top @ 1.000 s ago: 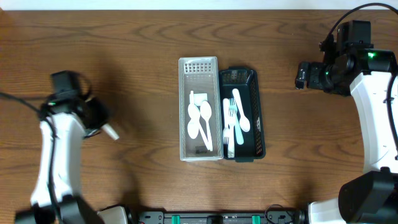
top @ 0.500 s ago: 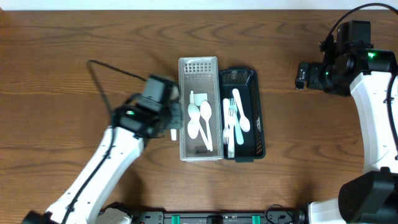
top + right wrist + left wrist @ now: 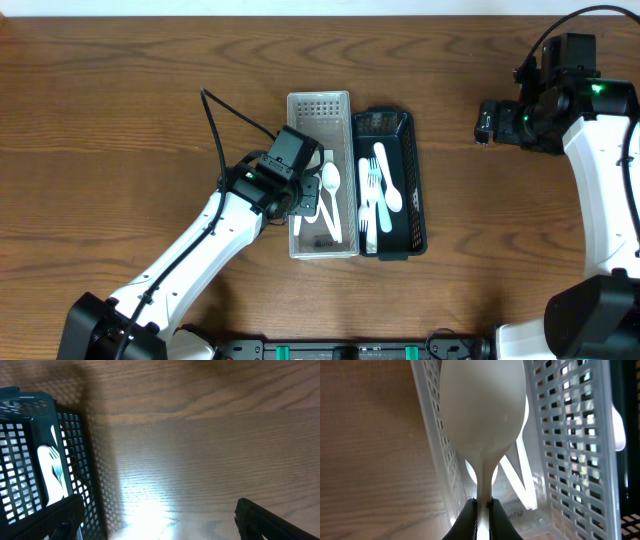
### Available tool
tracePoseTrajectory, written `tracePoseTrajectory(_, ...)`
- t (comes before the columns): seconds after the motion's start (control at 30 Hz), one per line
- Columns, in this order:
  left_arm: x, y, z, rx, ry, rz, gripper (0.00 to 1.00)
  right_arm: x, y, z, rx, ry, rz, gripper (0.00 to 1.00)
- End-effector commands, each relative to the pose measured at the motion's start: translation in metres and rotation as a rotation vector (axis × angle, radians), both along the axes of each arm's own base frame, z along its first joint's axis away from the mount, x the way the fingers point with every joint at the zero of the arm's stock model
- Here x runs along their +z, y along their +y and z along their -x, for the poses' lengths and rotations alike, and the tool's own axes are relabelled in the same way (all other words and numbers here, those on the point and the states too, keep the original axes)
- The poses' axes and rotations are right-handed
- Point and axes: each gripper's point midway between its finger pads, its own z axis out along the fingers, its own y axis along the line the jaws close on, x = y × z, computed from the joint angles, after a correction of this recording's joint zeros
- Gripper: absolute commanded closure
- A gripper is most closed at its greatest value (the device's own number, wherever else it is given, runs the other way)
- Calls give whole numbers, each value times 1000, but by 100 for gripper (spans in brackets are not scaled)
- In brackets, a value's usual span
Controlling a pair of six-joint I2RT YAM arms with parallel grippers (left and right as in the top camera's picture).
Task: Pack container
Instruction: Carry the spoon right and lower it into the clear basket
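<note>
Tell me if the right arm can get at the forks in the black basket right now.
Probably yes: the right tool is open and empty over bare table beside the black basket, whose top is open, and the forks lie uncovered.

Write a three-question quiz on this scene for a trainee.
1. True or false: the left end effector is shut on a white spoon at the white basket.
2. The forks lie in: A) the white basket; B) the black basket; C) neither basket.
3. Which end effector hangs away from both baskets, gripping nothing?
Key: 1 true; 2 B; 3 the right end effector, which is open.
</note>
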Motion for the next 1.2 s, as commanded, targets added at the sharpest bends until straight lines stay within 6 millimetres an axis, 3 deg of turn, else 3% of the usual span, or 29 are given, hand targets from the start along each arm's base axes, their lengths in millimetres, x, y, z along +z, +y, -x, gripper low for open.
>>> tracePoseTrajectory(0.0, 6, -4, -7, 43, -21, 27, 94, -3, -5, 1, -1, 13, 12, 1)
tracePoseTrajectory(0.2, 7, -8, -12, 114, -21, 64, 94, -3, -5, 1, -1, 12, 12, 1)
tracePoseTrajectory(0.5, -10, -6, -10, 119, 28, 32, 93, -4, -5, 2, -1, 15, 12, 1)
tracePoseTrajectory(0.57, -10, -6, -10, 86, 20, 21, 73, -4, -5, 2, 0, 16, 12, 1)
tracePoseTrajectory(0.6, -9, -7, -11, 67, 12, 17, 56, -4, -5, 2, 0, 16, 12, 1)
tracePoseTrajectory(0.63, -9, -7, -11, 47, 6, 11, 22, -4, -5, 2, 0, 15, 13, 1)
tracePoseTrajectory(0.67, -9, -7, -12, 30, 0, 5, 4, -4, -5, 2, 0, 15, 13, 1)
tracePoseTrajectory(0.87, 8, -12, -21, -63, -61, -5, 2, -2, -5, -4, 0, -8, 15, 1)
tracePoseTrajectory(1.03, 50, -11, -43, -80, -201, -26, 2, 0, -6, -10, 16, -35, 22, 1)
tracePoseTrajectory(1.17, 92, 6, -63, -15, -331, -68, 2, 2, -6, -14, 42, -55, 34, 1)
